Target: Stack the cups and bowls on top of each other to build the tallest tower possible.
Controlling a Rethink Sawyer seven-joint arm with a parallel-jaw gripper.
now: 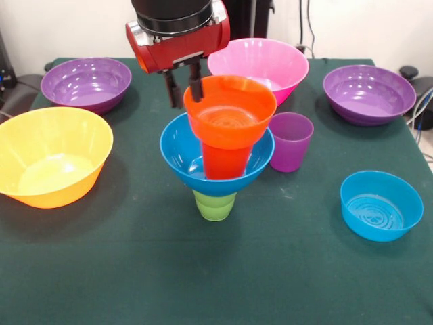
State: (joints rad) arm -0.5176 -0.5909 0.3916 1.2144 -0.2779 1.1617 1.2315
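The tower stands mid-table: the green cup point(215, 204) upside down at the bottom, the medium blue bowl point(183, 159) on it, the red cup point(223, 162) in that bowl, and the small orange bowl point(230, 108) on top. My gripper point(184, 89) hangs at the top bowl's far left rim. Its fingers point(195, 88) are apart, one inside the rim and one outside. The purple cup point(290, 141) stands upright just right of the tower.
The large yellow-orange bowl point(51, 156) sits at the left and the small shallow blue bowl point(381, 205) at the right. The large pink bowl point(260, 64) is behind the tower. Two wide purple bowls point(86, 82) point(369, 93) stand at the far corners.
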